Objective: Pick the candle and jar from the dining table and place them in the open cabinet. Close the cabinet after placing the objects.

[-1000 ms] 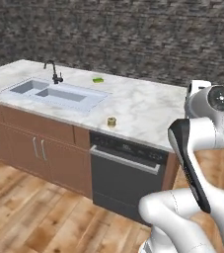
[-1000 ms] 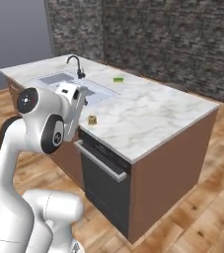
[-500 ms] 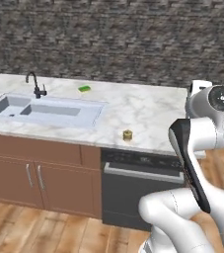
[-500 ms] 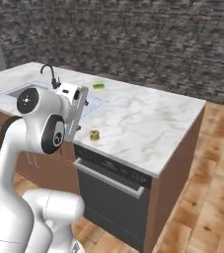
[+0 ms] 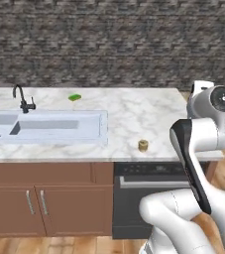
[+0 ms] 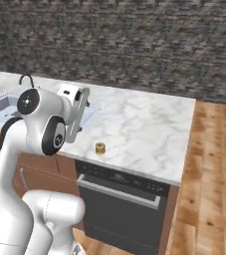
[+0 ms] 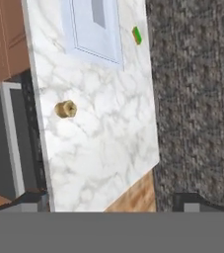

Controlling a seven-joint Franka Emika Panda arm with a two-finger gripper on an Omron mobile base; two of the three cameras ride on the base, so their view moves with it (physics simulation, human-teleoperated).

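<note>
On the dining table (image 5: pixel 134 111), a wide marble slab over brown cupboard doors and a black oven (image 6: pixel 119 209), almost everything lies bare. The sink (image 5: pixel 49 126) is the one container here; it sits at about 9 o'clock from the candle in the left base view, and its pale basin holds nothing that I can make out, with the dark tap (image 5: pixel 22 98) standing on its far rim. A green sponge (image 5: pixel 75 97) lies on the marble near the wall, at about 11 o'clock from the candle and well apart from it.

The candle (image 5: pixel 143 145) stands upright near the front edge of the table, just above the oven. In the hand view the candle (image 7: pixel 65 109) sits at about 10 o'clock from the picture's middle, off the line between the fingertips.

The gripper (image 7: pixel 111 200) is held high beside the arm's upper joint, its jaws spread as wide as they go and nothing between them.

The step in hand looks like the approach to the candle. To do it well, the hand should swing over until the candle sits midway between the fingers, then come straight down. The candle is small and squat, so the fingers need to reach low, close to the marble, before closing. It stands near the edge, so a sideways nudge could send it off.
</note>
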